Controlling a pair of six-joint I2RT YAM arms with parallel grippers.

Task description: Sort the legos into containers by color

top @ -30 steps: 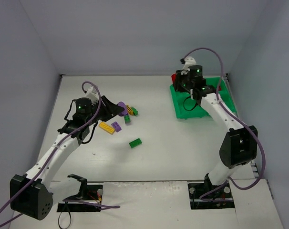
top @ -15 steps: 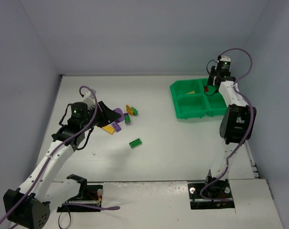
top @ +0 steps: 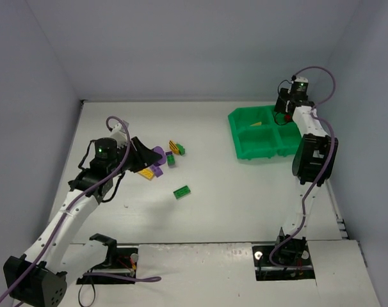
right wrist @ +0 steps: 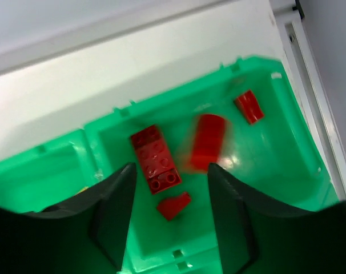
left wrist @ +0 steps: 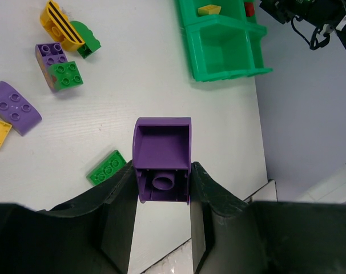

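My left gripper (left wrist: 163, 171) is shut on a purple brick (left wrist: 161, 154) and holds it above the table, its hollow underside facing the camera. From above, that gripper (top: 146, 151) is beside the loose pile. My right gripper (right wrist: 170, 171) is open over the far right compartment of the green tray (right wrist: 104, 123). A blurred red brick (right wrist: 206, 142) is dropping free below it. Three red bricks lie in that compartment: a long one (right wrist: 156, 157), a small wedge (right wrist: 174, 204) and another (right wrist: 249, 107). A yellow piece (left wrist: 209, 9) lies in the far left compartment.
Loose bricks lie on the table: a flat green one (top: 182, 191), a yellow one (top: 145, 171), a purple one (top: 157, 169), a green-on-purple stack (left wrist: 61, 68) and a yellow striped piece (left wrist: 57, 23). The tray (top: 264, 153) sits by the right wall.
My right arm swung from the tray's left side to its far right compartment, then its jaws opened and let the red brick fall. My left gripper kept the purple brick, shifting slightly.
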